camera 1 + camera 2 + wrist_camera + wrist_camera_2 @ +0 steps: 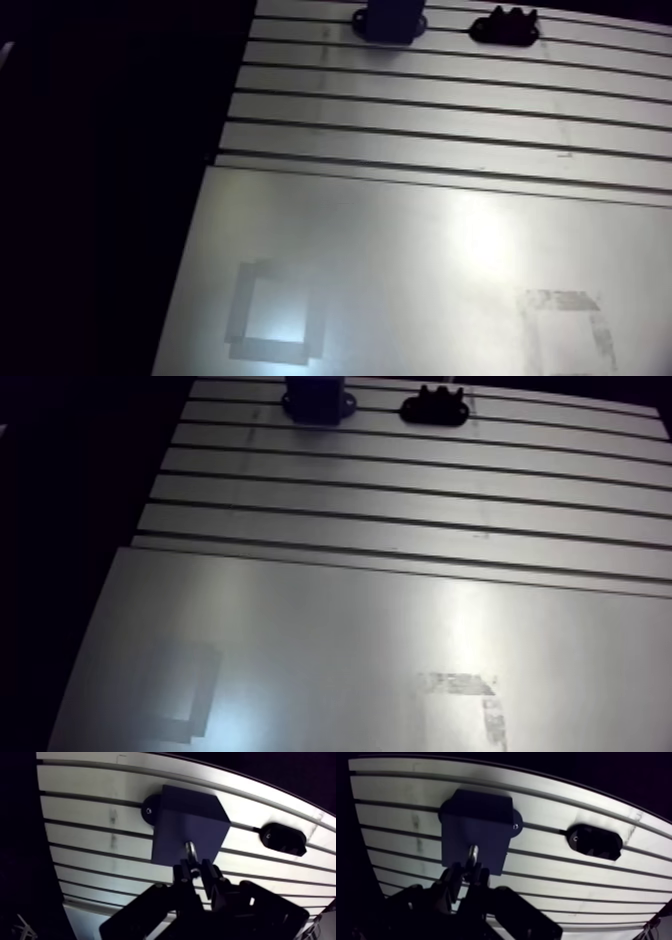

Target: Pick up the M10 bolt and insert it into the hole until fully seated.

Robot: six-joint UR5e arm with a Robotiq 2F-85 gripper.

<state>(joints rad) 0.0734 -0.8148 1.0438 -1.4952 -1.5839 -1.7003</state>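
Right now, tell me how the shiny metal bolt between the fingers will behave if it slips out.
The shiny metal bolt looks rigid, so it should not bend against the dark blue block. Its glossy round body, pinched by the gripper, may slip. Dropped, it would likely roll along the slotted aluminium table.

- Half the bolt [191, 850] was hidden between fingers of the claw [196, 871].
- The hole in the block [187, 822] ahead of the claw was too dark to see.
- The arm view cut off the block's top.
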